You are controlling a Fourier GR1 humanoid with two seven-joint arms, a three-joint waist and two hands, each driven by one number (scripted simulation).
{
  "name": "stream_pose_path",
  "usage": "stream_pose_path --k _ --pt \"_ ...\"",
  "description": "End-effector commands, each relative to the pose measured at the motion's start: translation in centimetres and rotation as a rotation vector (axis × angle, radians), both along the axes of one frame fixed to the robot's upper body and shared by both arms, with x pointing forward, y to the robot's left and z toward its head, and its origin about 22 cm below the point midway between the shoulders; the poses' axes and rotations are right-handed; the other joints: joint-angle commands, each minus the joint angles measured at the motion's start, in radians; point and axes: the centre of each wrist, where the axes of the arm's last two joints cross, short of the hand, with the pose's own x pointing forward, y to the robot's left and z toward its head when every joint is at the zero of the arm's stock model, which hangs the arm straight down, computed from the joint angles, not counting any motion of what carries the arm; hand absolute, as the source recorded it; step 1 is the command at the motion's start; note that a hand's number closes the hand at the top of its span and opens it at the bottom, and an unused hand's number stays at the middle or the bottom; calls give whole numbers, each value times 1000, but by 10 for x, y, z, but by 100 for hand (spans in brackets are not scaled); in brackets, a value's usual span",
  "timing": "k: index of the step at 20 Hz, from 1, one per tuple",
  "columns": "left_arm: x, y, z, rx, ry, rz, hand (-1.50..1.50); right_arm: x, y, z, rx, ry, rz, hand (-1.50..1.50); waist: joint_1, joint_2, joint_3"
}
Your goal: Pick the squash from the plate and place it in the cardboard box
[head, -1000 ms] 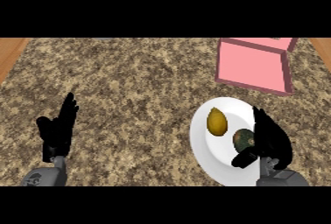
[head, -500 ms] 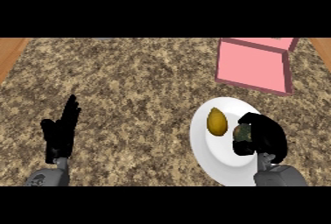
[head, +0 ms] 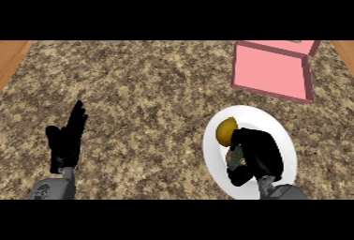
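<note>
Your right hand [head: 256, 152] has its fingers curled round the squash [head: 226, 131], with a separate yellow fruit just past the fingertips; under them lies the white plate [head: 276, 126]; well beyond sits the pink cardboard box [head: 271, 73]; your left hand [head: 67, 138] rests far off, fingers straight.

One plate [head: 217, 154], one box [head: 271, 71] (pink)

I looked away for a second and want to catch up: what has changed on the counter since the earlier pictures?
The right hand moved in over the plate and curled round the dark green squash, now mostly hidden. The yellow item, the pink box and the open left hand stayed put.
</note>
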Motion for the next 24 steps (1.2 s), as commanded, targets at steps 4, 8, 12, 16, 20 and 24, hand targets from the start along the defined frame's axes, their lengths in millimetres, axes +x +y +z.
stream_pose_path --k 4,8,12,16,20,24 --pt "-10 -5 6 0 3 -6 0 -50 13 9 -12 -75 407 150 -8 -4 1" --pt "6 4 11 1 -11 17 0 -62 18 30 7 -186 423 150 -12 0 0" --pt "-13 0 13 -9 11 32 0 -74 -4 68 21 -278 460 150 -8 -1 0" --pt "-5 -2 8 2 3 30 0 -103 -23 117 107 -420 454 150 -21 -2 0" --pt "-3 9 14 5 -1 20 0 -130 -37 155 173 -499 386 150 -20 -1 0" --pt "-9 -8 8 -7 3 20 0 -123 -45 168 186 -559 333 150 -17 -1 0"
